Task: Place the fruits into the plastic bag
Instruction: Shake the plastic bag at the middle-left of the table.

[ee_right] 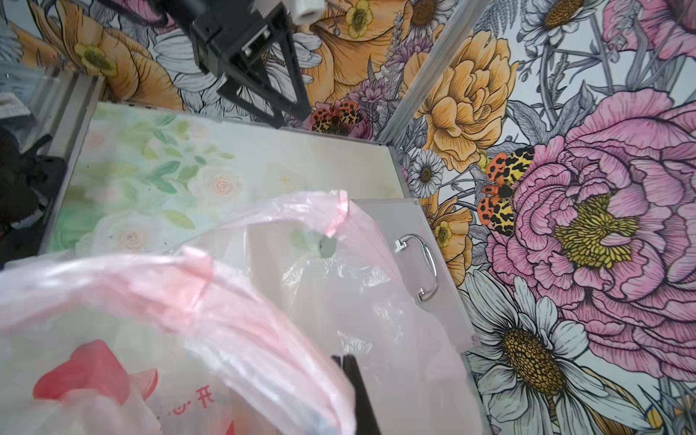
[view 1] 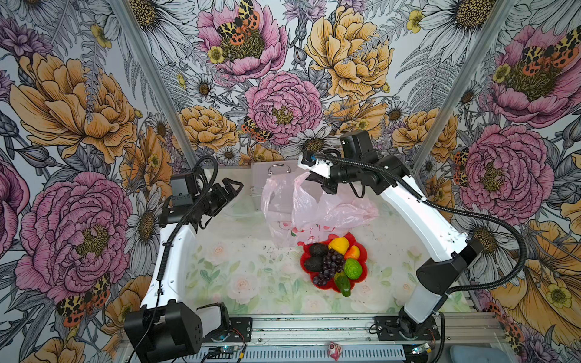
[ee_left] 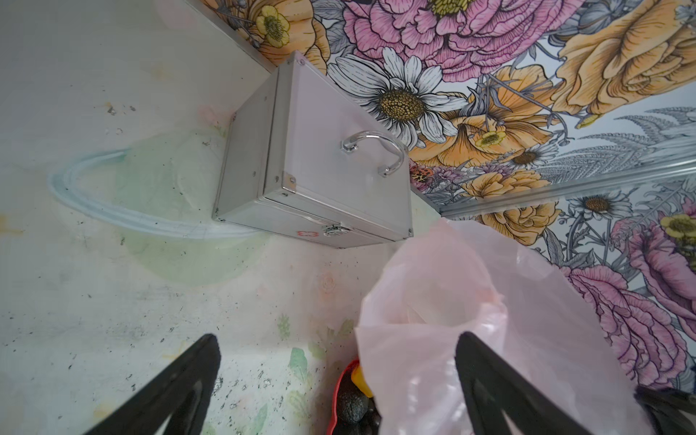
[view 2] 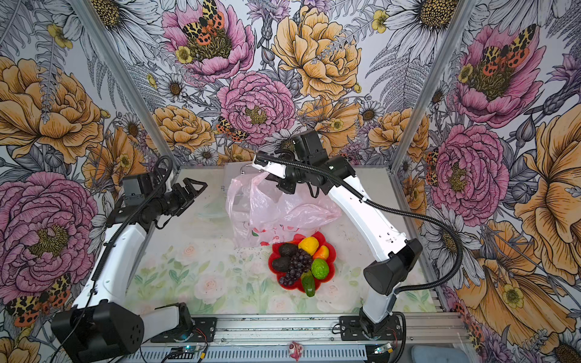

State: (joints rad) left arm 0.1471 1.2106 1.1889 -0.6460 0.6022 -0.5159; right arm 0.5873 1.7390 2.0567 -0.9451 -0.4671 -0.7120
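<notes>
The fruits [view 1: 333, 264] lie heaped on a red flower-shaped plate [view 1: 361, 251]: a yellow lemon [view 1: 339, 244], an orange mango [view 1: 352, 252], a green lime [view 1: 352, 268], two dark avocados [view 1: 318, 250], purple grapes [view 1: 330, 264] and an oblong green fruit [view 1: 342, 284]. Just behind the plate stands the pale-pink plastic bag [view 1: 301, 207] [view 2: 267, 210], pulled upward at its top edge. My right gripper [view 1: 309, 177] [ee_right: 348, 357] is shut on that film. My left gripper [view 1: 234, 187] [ee_left: 338, 339] hangs open and empty to the bag's left, above the table. An avocado [ee_left: 352, 408] shows beside the bag [ee_left: 433, 320].
A silver metal case [view 1: 267, 179] [ee_left: 320, 177] with a handle stands against the back wall behind the bag. Flowered walls close in the table on three sides. The aluminium rail [view 1: 314, 327] with both arm bases runs along the front edge.
</notes>
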